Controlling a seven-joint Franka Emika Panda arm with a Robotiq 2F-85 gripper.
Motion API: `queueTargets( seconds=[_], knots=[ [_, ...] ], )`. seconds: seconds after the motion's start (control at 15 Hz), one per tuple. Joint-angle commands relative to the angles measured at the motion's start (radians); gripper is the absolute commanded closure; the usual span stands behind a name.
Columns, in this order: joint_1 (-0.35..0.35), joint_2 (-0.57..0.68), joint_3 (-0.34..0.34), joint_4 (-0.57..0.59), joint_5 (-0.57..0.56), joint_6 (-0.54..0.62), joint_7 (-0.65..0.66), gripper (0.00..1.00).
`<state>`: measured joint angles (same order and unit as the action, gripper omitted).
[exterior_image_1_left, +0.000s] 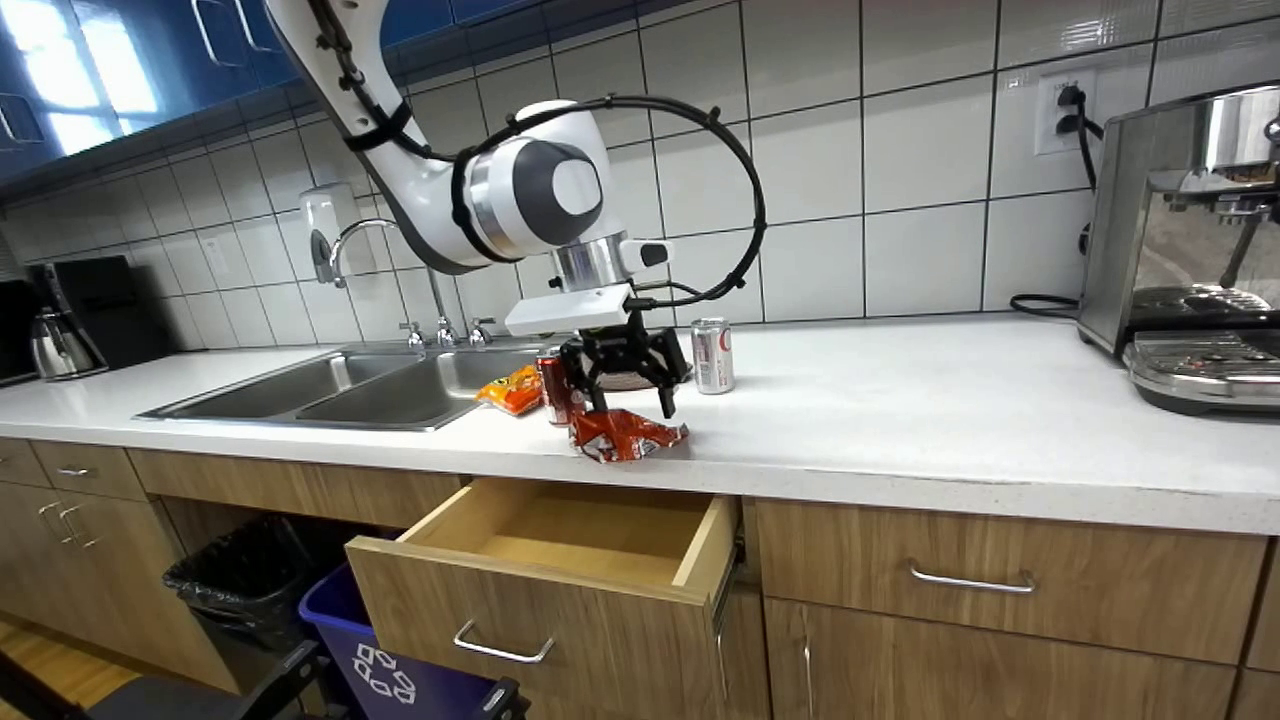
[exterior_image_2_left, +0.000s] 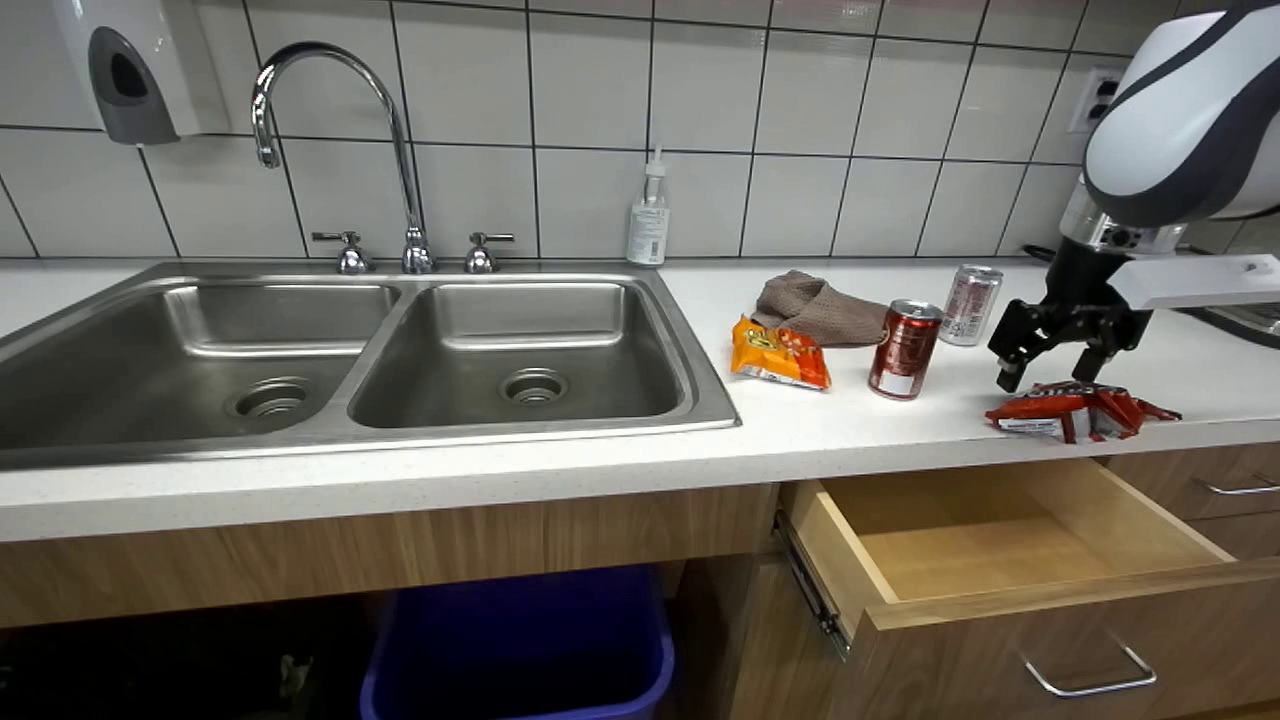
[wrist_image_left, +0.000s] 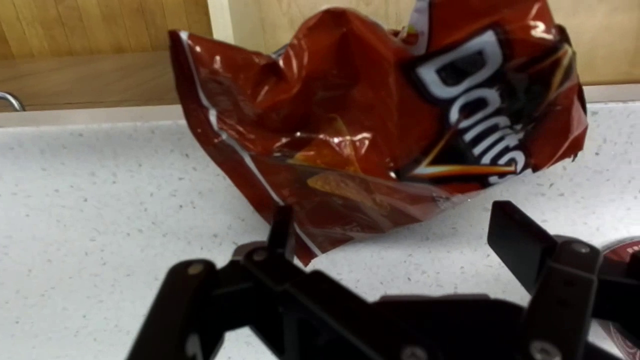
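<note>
A crumpled red Doritos bag (exterior_image_1_left: 622, 438) (exterior_image_2_left: 1085, 412) lies on the white counter, close to its front edge. My gripper (exterior_image_1_left: 633, 408) (exterior_image_2_left: 1048, 378) is just above and behind the bag, pointing down. In the wrist view the gripper (wrist_image_left: 392, 214) has its fingers wide apart with nothing held. The left finger (wrist_image_left: 281, 227) overlaps a corner of the bag (wrist_image_left: 350, 125); whether they touch I cannot tell. Beside the gripper stands a red can (exterior_image_1_left: 556, 388) (exterior_image_2_left: 905, 350), upright. A silver can (exterior_image_1_left: 712, 355) (exterior_image_2_left: 970, 305) is upright farther back.
Below the bag, a wooden drawer (exterior_image_1_left: 540, 630) (exterior_image_2_left: 1080, 660) is pulled out. An orange snack packet (exterior_image_2_left: 780, 355) and a brown cloth (exterior_image_2_left: 820, 308) lie between the cans and the sink (exterior_image_2_left: 700, 395). A blue recycling bin (exterior_image_1_left: 400, 660) sits under the counter; an espresso machine (exterior_image_1_left: 1150, 220) stands on the counter.
</note>
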<state>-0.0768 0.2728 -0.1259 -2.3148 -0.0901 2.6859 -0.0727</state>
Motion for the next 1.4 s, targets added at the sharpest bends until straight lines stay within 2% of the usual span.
queueTargets(
  seconds=[0.0,0.87,1.33],
  knots=[
    [-0.005,-0.012,0.005,-0.01,-0.02,-0.001,-0.007,0.0],
    [-0.039,-0.088,0.02,-0.102,0.018,-0.029,-0.103,0.0],
    [-0.035,-0.138,0.017,-0.159,0.017,-0.042,-0.121,0.0]
  ],
)
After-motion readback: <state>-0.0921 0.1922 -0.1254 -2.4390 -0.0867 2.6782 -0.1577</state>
